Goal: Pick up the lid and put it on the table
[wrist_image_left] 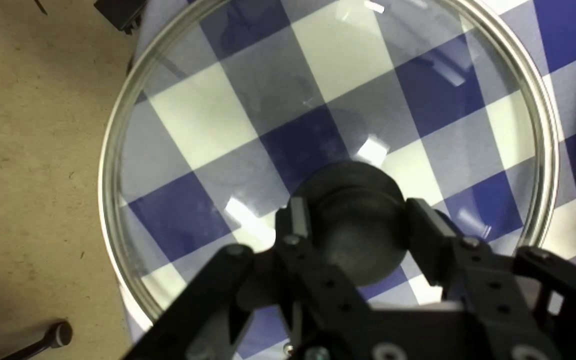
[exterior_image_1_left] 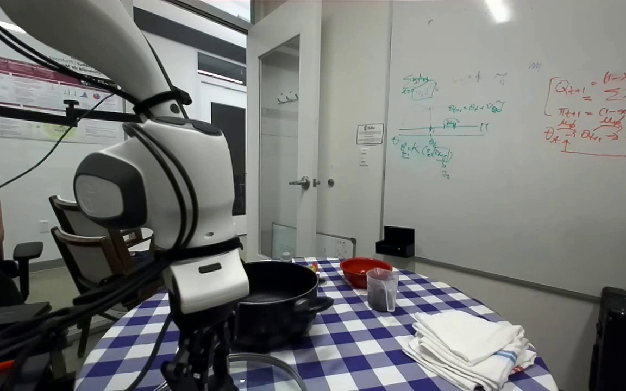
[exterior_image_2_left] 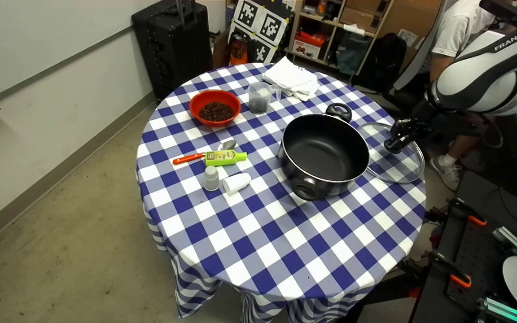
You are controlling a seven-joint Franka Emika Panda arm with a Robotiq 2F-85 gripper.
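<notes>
The lid is clear glass with a metal rim and a dark round knob; it shows in the wrist view [wrist_image_left: 293, 130] and in both exterior views [exterior_image_1_left: 264, 377] [exterior_image_2_left: 395, 170]. It lies level at the table's edge, beside the black pot. I cannot tell whether it touches the cloth. The table [exterior_image_2_left: 258, 251] wears a blue-and-white checked cloth. In the wrist view my gripper [wrist_image_left: 353, 215] has a finger against each side of the knob, shut on it. The gripper also shows above the lid in an exterior view [exterior_image_2_left: 397, 137].
The black pot [exterior_image_2_left: 292, 172] with two handles stands close beside the lid. Beyond it are a red bowl [exterior_image_2_left: 213, 96] of dark beans, a clear measuring cup [exterior_image_2_left: 259, 96] and folded white towels [exterior_image_2_left: 292, 80]. A green bottle [exterior_image_2_left: 222, 158], orange-handled utensil [exterior_image_2_left: 189, 159] and two shakers [exterior_image_2_left: 212, 178] lie farther off.
</notes>
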